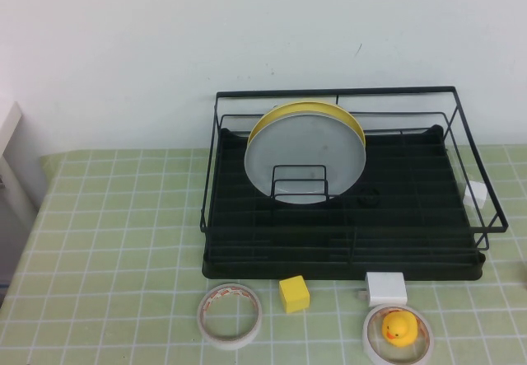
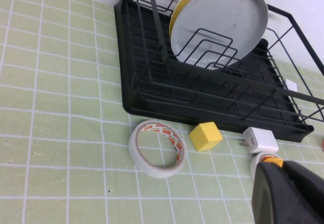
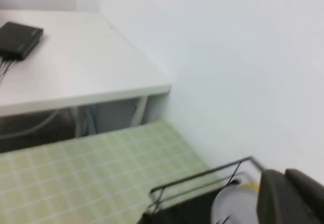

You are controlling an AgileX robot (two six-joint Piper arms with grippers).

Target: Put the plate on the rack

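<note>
The light grey-blue plate (image 1: 306,152) stands upright in the wire holder of the black rack (image 1: 247,245), leaning against a yellow plate (image 1: 278,117) behind it. No arm shows in the high view. In the left wrist view my left gripper (image 2: 276,164) is shut and holds nothing. It hovers over the mat in front of the rack (image 2: 152,90), well apart from the plate (image 2: 225,21). In the right wrist view my right gripper (image 3: 285,176) is shut and holds nothing, raised beside the rack's wire rim (image 3: 202,179), with the plate (image 3: 229,205) below it.
On the green checked mat in front of the rack lie a tape roll (image 1: 230,315), a yellow cube (image 1: 294,293), a white charger (image 1: 385,287) and a rubber duck (image 1: 399,329) inside a second tape ring. A white desk (image 3: 76,67) stands off to the side.
</note>
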